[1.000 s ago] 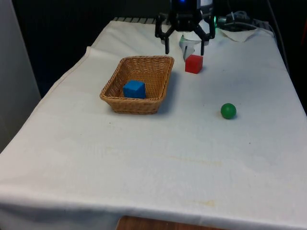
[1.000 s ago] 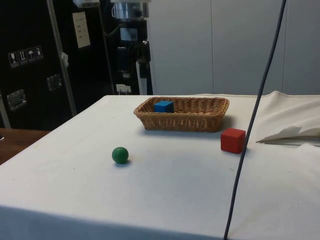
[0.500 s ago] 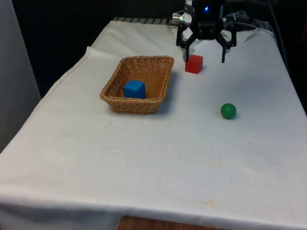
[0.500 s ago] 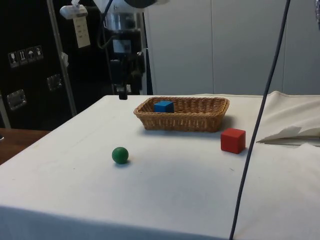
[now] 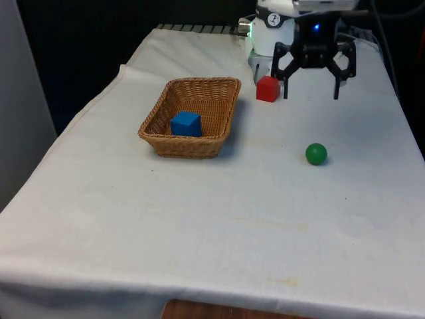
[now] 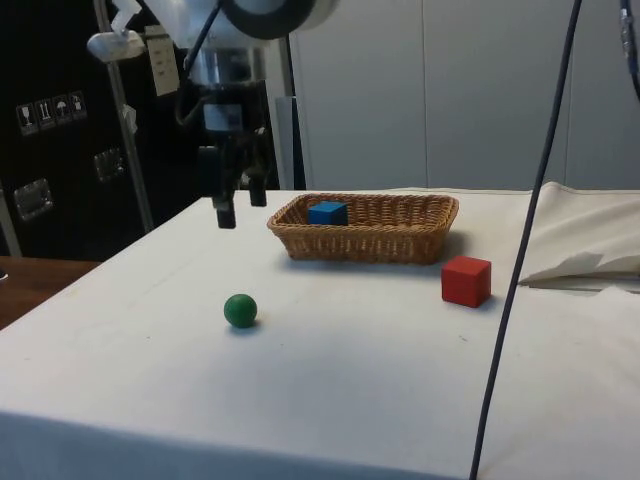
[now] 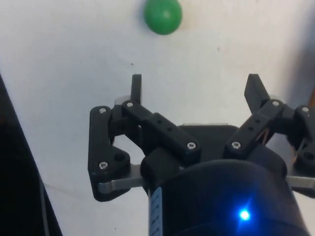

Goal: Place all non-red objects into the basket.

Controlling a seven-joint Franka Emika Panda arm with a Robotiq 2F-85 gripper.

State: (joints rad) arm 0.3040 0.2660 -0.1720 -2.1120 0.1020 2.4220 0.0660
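A green ball (image 5: 316,153) (image 6: 240,310) (image 7: 163,15) rests on the white cloth, on the front view's right. My gripper (image 5: 311,95) (image 6: 238,207) (image 7: 195,86) hangs open and empty above the cloth, between the ball and the robot's end of the table. A wicker basket (image 5: 166,143) (image 6: 420,242) holds a blue cube (image 5: 186,123) (image 6: 327,212). A red cube (image 5: 268,88) (image 6: 466,281) stands on the cloth beside the basket's far corner, just to the left of the gripper in the front view.
Crumpled white paper (image 6: 580,266) lies near the robot's base. A dark cable (image 6: 520,240) hangs across the side view. The table's edge on the front view's right runs well clear of the ball.
The gripper has swung from over the basket's far corner, past the red cube, toward the front view's right and lower, nearer the green ball. It stayed open.
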